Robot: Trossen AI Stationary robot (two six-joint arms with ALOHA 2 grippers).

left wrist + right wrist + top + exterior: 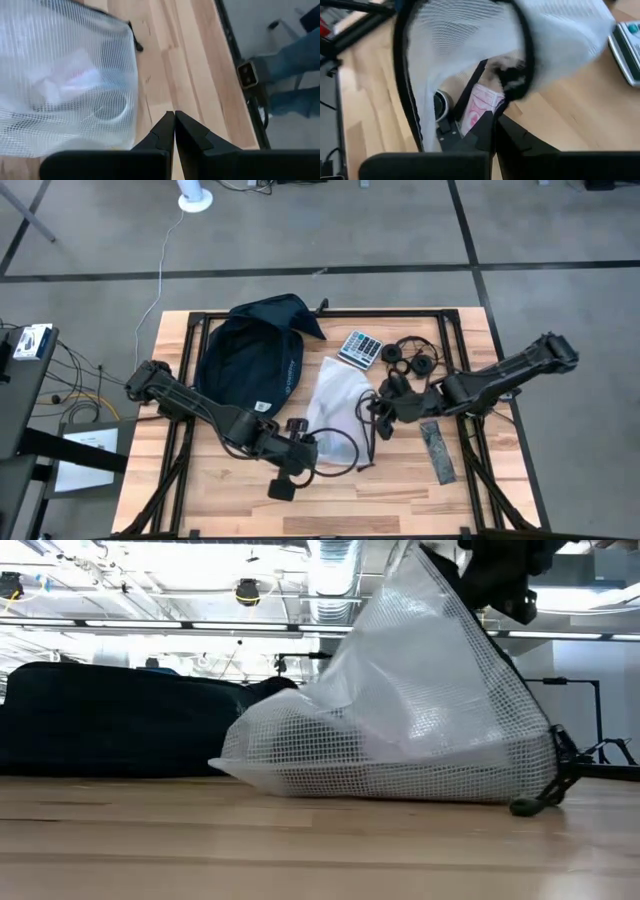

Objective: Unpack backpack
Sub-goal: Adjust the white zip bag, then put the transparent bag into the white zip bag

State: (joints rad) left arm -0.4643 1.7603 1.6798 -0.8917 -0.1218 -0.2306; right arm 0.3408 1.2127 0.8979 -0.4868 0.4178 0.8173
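The dark navy backpack (250, 355) lies flat on the table's far left part, and no gripper touches it. Right of it is a clear mesh pouch (335, 405) with a black zipper rim. A pink card box (480, 107) and a round item (440, 105) show inside it. My right gripper (385, 408) is shut on the pouch's raised end. My left gripper (174, 120) hovers shut beside the pouch's near side, above bare wood, touching nothing. My right gripper holds the pouch by its black-rimmed open end (515, 85), coming in slanting down from the table's right. The exact spot between the fingers is blurred. That end is lifted high (440, 580); the pouch hangs tilted, its lower end (400, 785) resting on the table.
A calculator (360, 348) and black headphones with cables (410, 360) lie at the far right. A dark flat strip (437, 450) lies near the right edge. A black cord (340, 450) loops by my left gripper. A person's legs (290, 65) stand beyond the table edge.
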